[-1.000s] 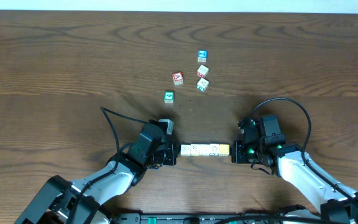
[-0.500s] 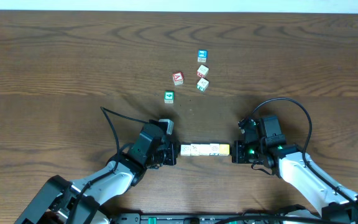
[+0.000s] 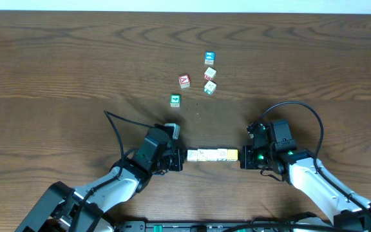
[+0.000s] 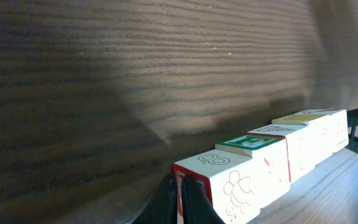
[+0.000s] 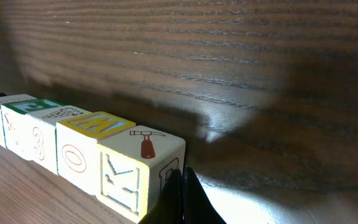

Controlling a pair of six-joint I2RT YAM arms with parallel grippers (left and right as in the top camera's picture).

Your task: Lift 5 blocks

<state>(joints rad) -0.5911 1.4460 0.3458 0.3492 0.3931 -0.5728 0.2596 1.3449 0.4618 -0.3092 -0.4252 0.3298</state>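
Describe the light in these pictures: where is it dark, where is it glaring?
Overhead view: evenly lit, sharp, the row of blocks slightly washed out. Left wrist view: a broad shadow darkens the table, while the row's sides glare nearly white. Right wrist view: a glare patch on the table beside the row's end, shadow to its right.

You are working at a robotics bench, most likely in a lab or test room; the views show too little of the room to say more. Two robot arms, the left arm [image 3: 118, 180] and the right arm [image 3: 314, 180], reach in from your near edge over a dark wood-grain table [image 3: 57, 64]. Black cables [image 3: 295, 103] loop loose above the tabletop, and a green light [image 3: 261, 156] glows on the right arm. The props are toy-like: a row of alphabet cubes [image 3: 212, 154] and a loose cluster of cubes [image 3: 201, 74] farther out. A pale strip [image 3: 185, 5] runs along the far edge.
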